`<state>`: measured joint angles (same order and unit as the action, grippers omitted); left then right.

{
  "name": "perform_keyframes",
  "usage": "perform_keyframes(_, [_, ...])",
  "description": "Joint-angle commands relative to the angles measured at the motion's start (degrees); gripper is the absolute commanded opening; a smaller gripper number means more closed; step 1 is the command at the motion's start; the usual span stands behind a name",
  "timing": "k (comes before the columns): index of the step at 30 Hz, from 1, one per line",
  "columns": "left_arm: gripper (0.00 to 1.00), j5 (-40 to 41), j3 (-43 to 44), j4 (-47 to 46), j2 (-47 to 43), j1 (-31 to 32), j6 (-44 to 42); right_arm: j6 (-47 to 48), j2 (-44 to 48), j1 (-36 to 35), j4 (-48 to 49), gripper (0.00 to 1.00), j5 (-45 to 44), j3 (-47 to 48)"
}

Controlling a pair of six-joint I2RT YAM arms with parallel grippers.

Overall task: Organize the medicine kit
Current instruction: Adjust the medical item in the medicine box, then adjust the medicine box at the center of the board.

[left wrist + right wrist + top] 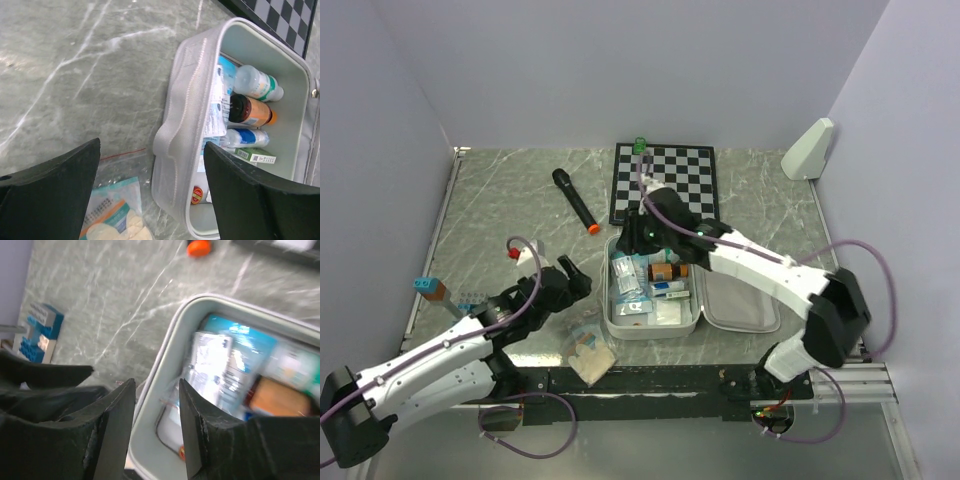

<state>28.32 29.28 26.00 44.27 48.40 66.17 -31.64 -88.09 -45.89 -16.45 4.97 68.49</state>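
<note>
The medicine kit (735, 308) lay open just below the middle of the top view. Its tray was on the left and its flat lid lay to the right. The tray held packets, a brown bottle (250, 111) with an orange label, a white bottle (257, 84) and a small green box (255, 156).

The right end effector (155, 430) hung over the tray's upper left corner. Its fingers were only a little apart, with nothing seen between them. The left end effector (155, 195) sat just left of the tray with its fingers spread wide and empty. A clear bag (115, 215) of dressings lay below it on the grey marbled surface (520, 190).

A chessboard (663, 183) lay just above the kit, and a black microphone (575, 200) with an orange tip was to its left. A white wedge (809, 150) stood at the upper right, and a blue block (424, 284) sat at the far left.
</note>
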Motion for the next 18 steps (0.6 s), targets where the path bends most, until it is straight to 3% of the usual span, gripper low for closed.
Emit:
perform_keyframes(1, [0.86, -4.0, 2.5, -9.6, 5.0, 0.1, -6.7, 1.8, 11.0, -0.4, -11.6, 0.48, -12.1, 1.8])
perform_keyframes(4, [0.84, -7.0, 5.3, -13.9, 12.1, 0.1, -9.1, 1.0, 19.8, -0.2, -17.5, 0.48, -21.7, -4.3])
perform_keyframes(7, [0.79, -10.5, 8.9, -17.3, 19.7, 0.0, -13.5, -0.9, 27.8, 1.5, -19.9, 0.48, -25.4, -13.1])
perform_keyframes(12, [0.77, -9.0, 14.1, -16.1, 29.4, -0.3, -17.3, -4.8, 37.0, 6.5, -24.2, 0.6, -25.2, -19.3])
perform_keyframes(18, [0.7, -6.9, 16.3, -14.6, 36.7, -3.5, -18.1, -5.7, 42.2, 12.9, -24.4, 0.64, -20.5, -21.9])
